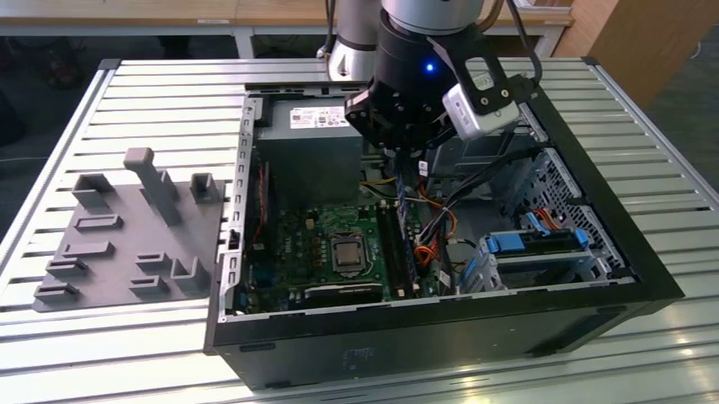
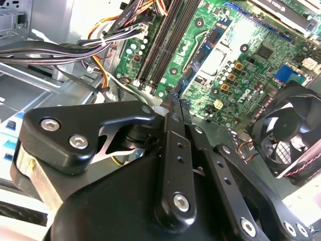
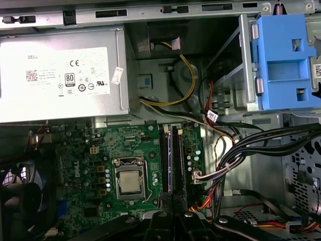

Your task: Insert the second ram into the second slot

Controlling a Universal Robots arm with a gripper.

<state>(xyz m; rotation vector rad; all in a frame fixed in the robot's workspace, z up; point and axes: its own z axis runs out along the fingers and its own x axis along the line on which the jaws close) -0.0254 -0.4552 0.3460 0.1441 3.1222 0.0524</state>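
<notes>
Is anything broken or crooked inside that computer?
Nothing stands out. The computer case is open, but the green board lies flat and looks whole. The cables are bunched beside it, and none looks torn. The hand hangs right above the memory slots.

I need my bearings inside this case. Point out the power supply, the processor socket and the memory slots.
power supply (image 3: 60, 75), first wrist view, on its white label.
processor socket (image 3: 129, 182), first wrist view, on the silver chip at its middle.
memory slots (image 2: 163, 45), second wrist view, midway along the dark slots.
</notes>
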